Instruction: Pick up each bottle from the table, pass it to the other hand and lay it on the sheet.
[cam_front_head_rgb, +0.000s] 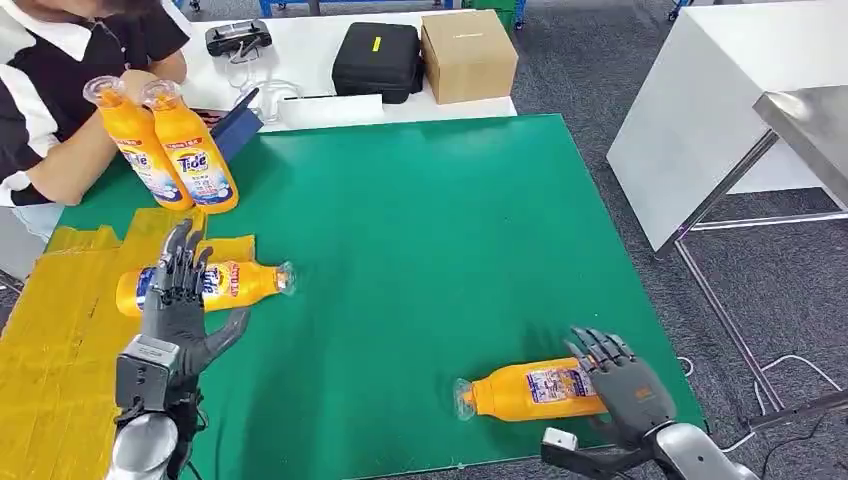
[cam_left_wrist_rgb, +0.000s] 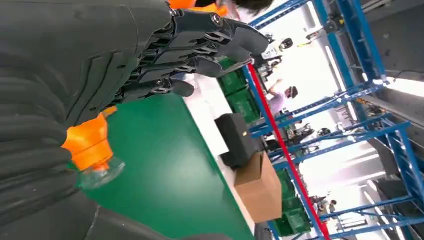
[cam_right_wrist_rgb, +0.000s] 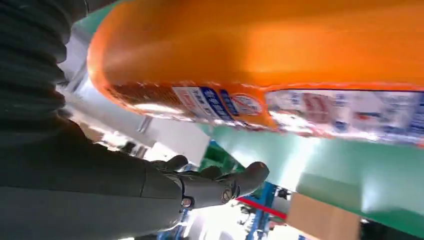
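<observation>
Middle of the green mat (cam_front_head_rgb: 420, 240) is open, wide room between both hands. Left edge crowded: left hand (cam_front_head_rgb: 178, 300) over a lying bottle (cam_front_head_rgb: 225, 285) on the yellow sheet (cam_front_head_rgb: 50, 330); two upright bottles (cam_front_head_rgb: 170, 150) by a person (cam_front_head_rgb: 60, 90) block the far-left corner. Near-right edge: second bottle (cam_front_head_rgb: 535, 390) against right hand (cam_front_head_rgb: 625, 385). Black case (cam_front_head_rgb: 377, 60) and box (cam_front_head_rgb: 468, 55) line the far edge.

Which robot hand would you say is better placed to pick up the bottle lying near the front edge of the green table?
The right robot hand, probably. It already sits at the base of that bottle, fingers open. The left robot hand hovers over another bottle by the yellow sheet.
</observation>
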